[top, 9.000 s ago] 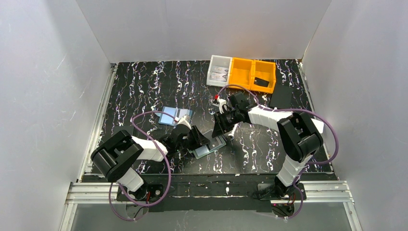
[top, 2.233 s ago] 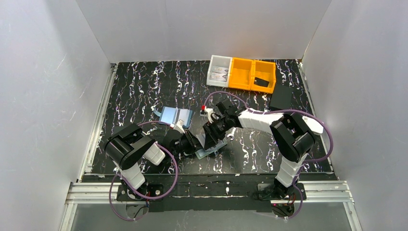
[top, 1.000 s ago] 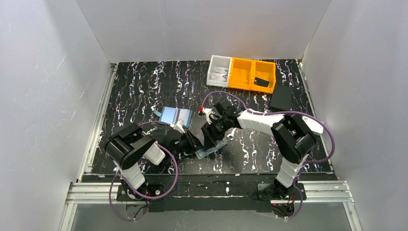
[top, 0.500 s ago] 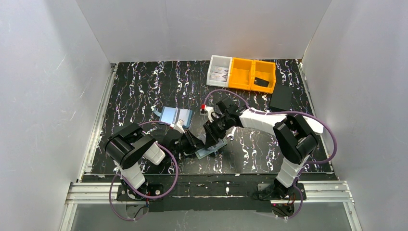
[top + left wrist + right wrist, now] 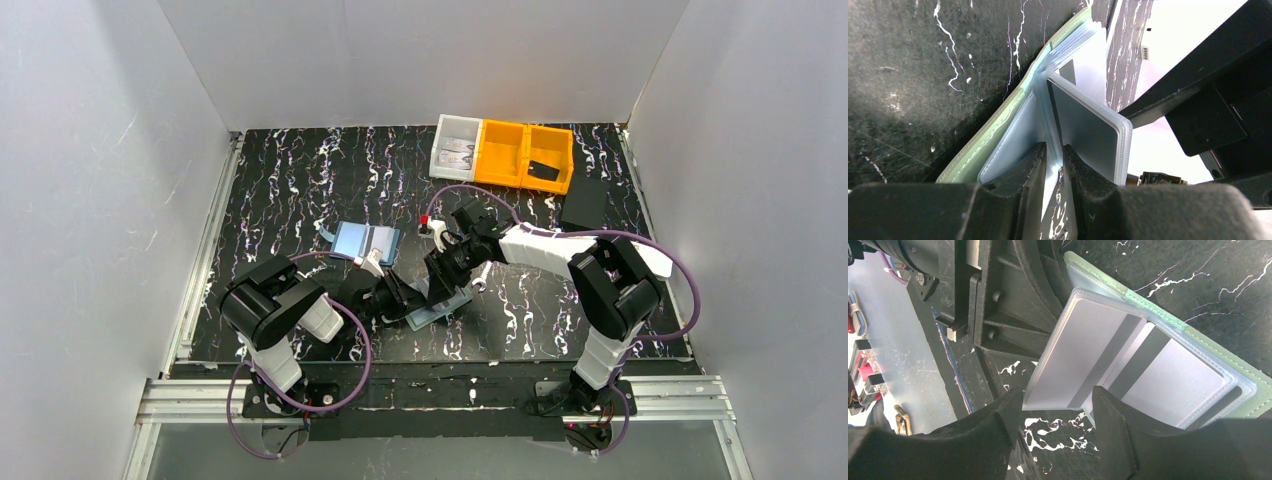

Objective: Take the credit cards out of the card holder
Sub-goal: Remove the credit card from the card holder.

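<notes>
The sage-green card holder point(image 5: 447, 305) lies open on the mat near the front. In the left wrist view its green cover point(image 5: 998, 131) lies flat and one clear inner sleeve point(image 5: 1088, 131) stands up. My left gripper point(image 5: 1054, 161) is slightly open at the lower end of the holder. A grey-blue card point(image 5: 1083, 352) with a dark stripe sits in the raised sleeve. A second card point(image 5: 1175, 380) sits in the sleeve below. My right gripper point(image 5: 1055, 415) is open, its fingers on either side of the raised sleeve's near corner, not touching it. In the top view it point(image 5: 440, 282) hovers over the holder, close to my left gripper point(image 5: 407, 297).
A light-blue flat rectangle point(image 5: 364, 240) with a dark stripe lies behind the left gripper. A clear bin point(image 5: 455, 147) and orange bins point(image 5: 523, 155) stand at the back. A black box point(image 5: 583, 206) lies at the back right. White walls close in three sides.
Since 9 s ago the right gripper has moved left over the holder and the left gripper, already at the holder, has closed a little. Over the last second the right wrist shifted only slightly.
</notes>
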